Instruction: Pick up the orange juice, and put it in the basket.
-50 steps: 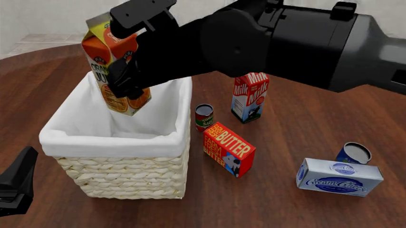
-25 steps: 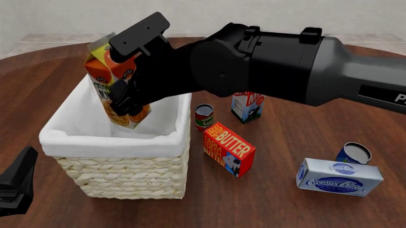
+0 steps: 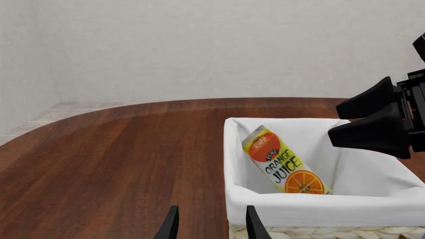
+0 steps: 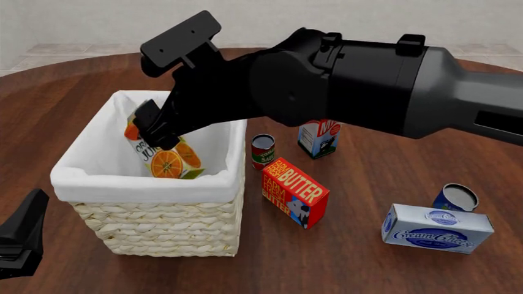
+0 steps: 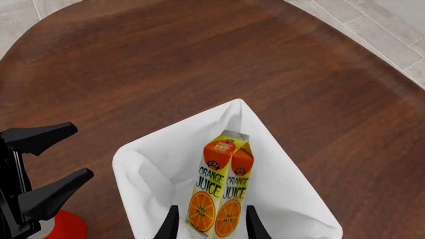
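The orange juice [image 4: 163, 158], an orange and yellow gable-top carton, leans inside the basket [image 4: 139, 187], a cream wicker basket with a white liner. It also shows in the left wrist view [image 3: 282, 164] and the right wrist view [image 5: 219, 189]. My right gripper [image 4: 155, 125] hangs open just above the carton, over the basket, with its fingers [image 3: 369, 134] apart from the carton. My left gripper [image 4: 21, 242] is open and empty at the near left, beside the basket's front corner [image 3: 299, 204].
Right of the basket stand a small can [image 4: 263, 150], a red-orange Butter box [image 4: 294, 192] and a Milk carton [image 4: 320, 131] partly behind my right arm. A cream cheese box [image 4: 437, 228] and an upright can [image 4: 455, 197] are at the near right.
The right gripper held the carton above the basket and lowered it. It has let go, and the carton now rests leaning inside the basket. The left arm has not moved.
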You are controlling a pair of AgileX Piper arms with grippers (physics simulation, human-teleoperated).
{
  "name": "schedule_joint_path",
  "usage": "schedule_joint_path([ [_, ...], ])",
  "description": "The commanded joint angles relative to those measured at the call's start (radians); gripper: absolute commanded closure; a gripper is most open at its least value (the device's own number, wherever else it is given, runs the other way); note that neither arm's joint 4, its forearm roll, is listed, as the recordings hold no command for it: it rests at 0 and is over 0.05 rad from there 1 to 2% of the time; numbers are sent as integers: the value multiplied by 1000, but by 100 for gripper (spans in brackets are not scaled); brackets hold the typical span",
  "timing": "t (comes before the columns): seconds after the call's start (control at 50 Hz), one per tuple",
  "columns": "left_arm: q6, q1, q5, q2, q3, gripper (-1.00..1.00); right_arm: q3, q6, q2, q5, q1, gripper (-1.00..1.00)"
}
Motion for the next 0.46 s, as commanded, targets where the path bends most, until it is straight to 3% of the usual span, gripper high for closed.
schedule_joint_path([
  [0.02,0,0,0,0,0,-100,13,1,-10,-11,6,-100],
  [0.3,0,0,0,0,0,-100,29,-11,-40,-12,13,-100],
  [0.46,0,0,0,0,0,-100,74,-31,-130,-22,26,-100],
])
